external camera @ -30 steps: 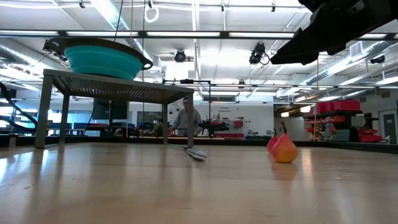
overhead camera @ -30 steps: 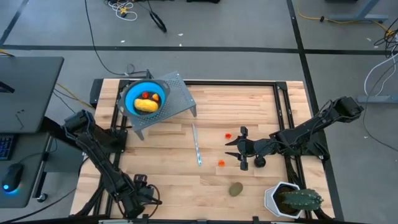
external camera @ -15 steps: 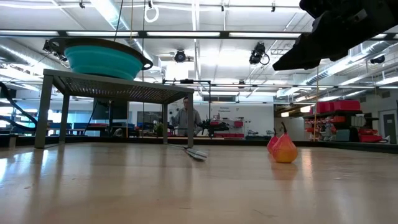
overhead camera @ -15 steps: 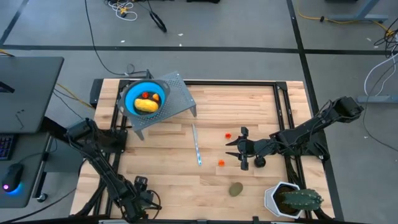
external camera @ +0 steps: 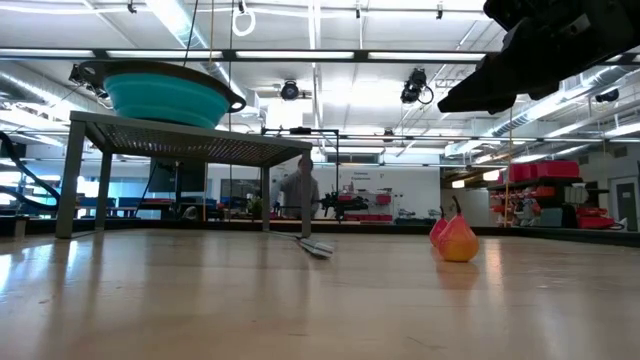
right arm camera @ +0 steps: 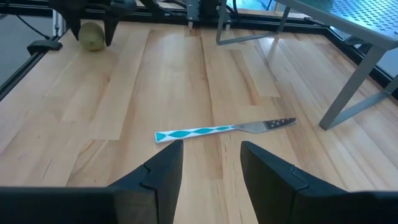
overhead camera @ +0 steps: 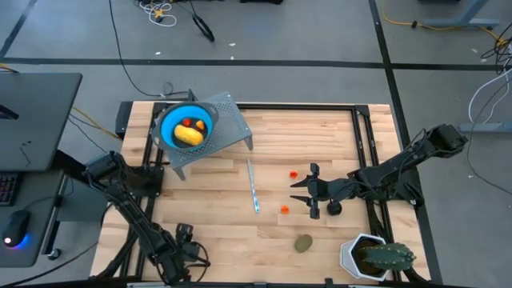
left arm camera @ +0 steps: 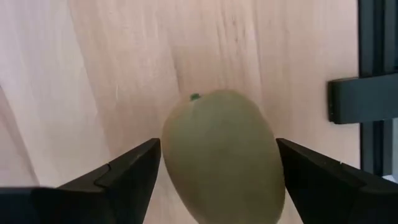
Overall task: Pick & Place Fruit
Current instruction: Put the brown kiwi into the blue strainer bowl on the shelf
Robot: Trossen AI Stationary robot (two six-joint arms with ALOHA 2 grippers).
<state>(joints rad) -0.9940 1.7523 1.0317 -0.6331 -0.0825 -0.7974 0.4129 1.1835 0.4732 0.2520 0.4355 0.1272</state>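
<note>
**Left jaws straddle a kiwi at the counter's near-left corner**

From above, your left gripper [overhead camera: 186, 254] sits low at the near-left corner of the wooden counter [overhead camera: 320, 136]. Your right gripper [overhead camera: 308, 192] hovers mid-counter, its jaws spread, with a small orange-red ball [overhead camera: 284, 209] just beside it and another [overhead camera: 293, 172] close by. A second kiwi [overhead camera: 303, 242] lies near the near edge, next to the potted cactus [overhead camera: 384, 256]. The blue bowl [overhead camera: 187, 126] on the metal stand [overhead camera: 228, 126] at the far-left corner holds the yellow fruit [overhead camera: 189, 137] and a red piece.

At counter level, you see the bowl on its stand, the knife [external camera: 314, 246] lying flat, and an orange-red fruit [external camera: 456, 240] to the right.

Your left wrist camera shows a kiwi [left arm camera: 221, 155] between the spread jaws, a gap showing on each side.

Your right wrist camera shows the knife ahead of the parted jaws, and the left arm's kiwi far off.
</note>
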